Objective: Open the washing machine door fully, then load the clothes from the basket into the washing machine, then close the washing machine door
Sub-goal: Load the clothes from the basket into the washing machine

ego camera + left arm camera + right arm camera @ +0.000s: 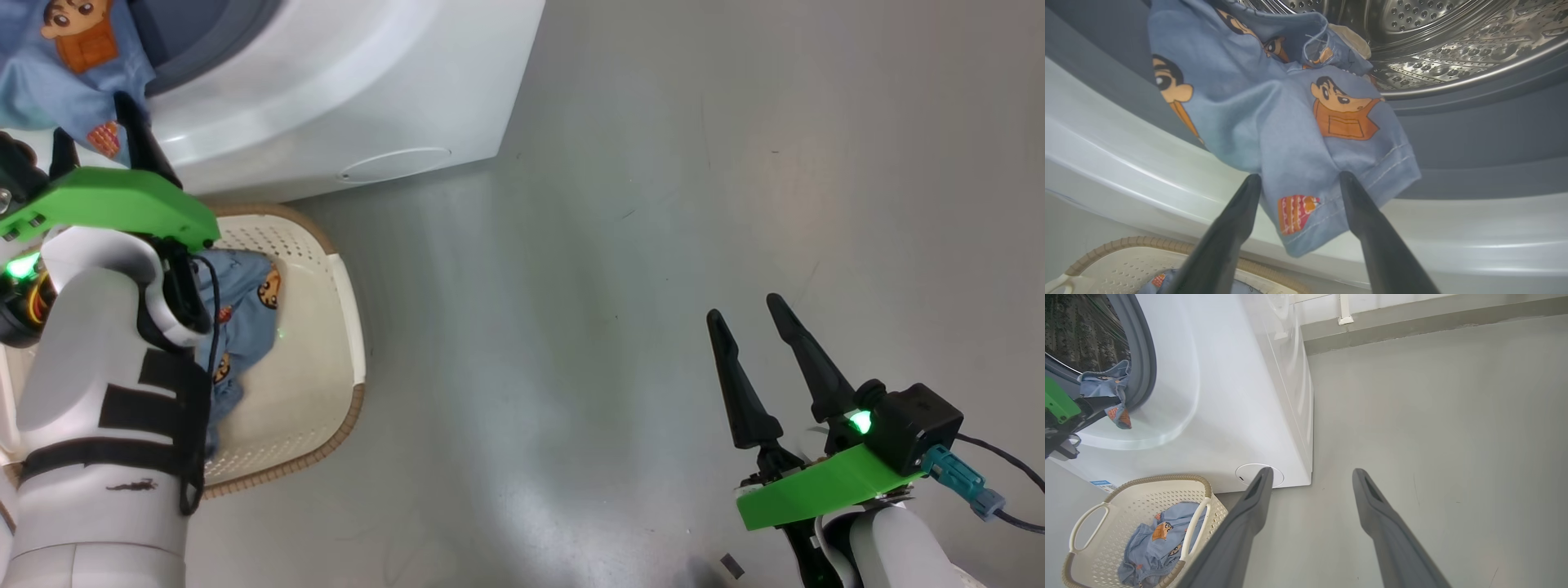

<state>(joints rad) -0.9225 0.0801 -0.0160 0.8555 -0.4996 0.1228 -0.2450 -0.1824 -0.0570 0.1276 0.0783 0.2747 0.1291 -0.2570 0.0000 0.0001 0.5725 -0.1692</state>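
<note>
Left wrist view: left gripper (1298, 179) with fingers spread wide, nothing pinched. The hem of the light blue garment (1290, 134) hangs in the gap between them, apparently loose rather than gripped. Outward from the tips the cloth runs up and away, over the grey door seal (1474, 134) and into the perforated steel drum (1433, 53). Its long axis goes from the claw straight toward the drum mouth, with the lower half draped outside over the white front of the washing machine (1147, 163). A cream scrap (1351, 38) shows behind it, inside the drum. Judgement: the garment is only half loaded, so the next push has to go forward and upward along that axis to carry the hanging hem past the seal lip. Below the claw sits the basket (1126, 249), close against the machine's foot, with a second blue piece (245, 310) lying in it, directly under the left forearm. Right gripper (743, 308) has its fingers apart and empty, over bare floor (653, 245), well apart from machine and basket — the left arm is plainly the nearer to both.
</note>
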